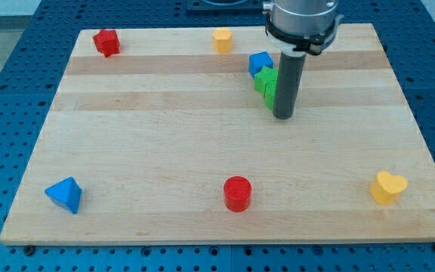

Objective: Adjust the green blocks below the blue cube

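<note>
My tip (283, 116) sits in the upper right of the frame, touching or just beside the right of the green blocks (266, 85). They run down-right from the blue cube (260, 63) on the wooden surface (165, 136). The end effector, a bare rod, grasps nothing. No writing shows.
</note>
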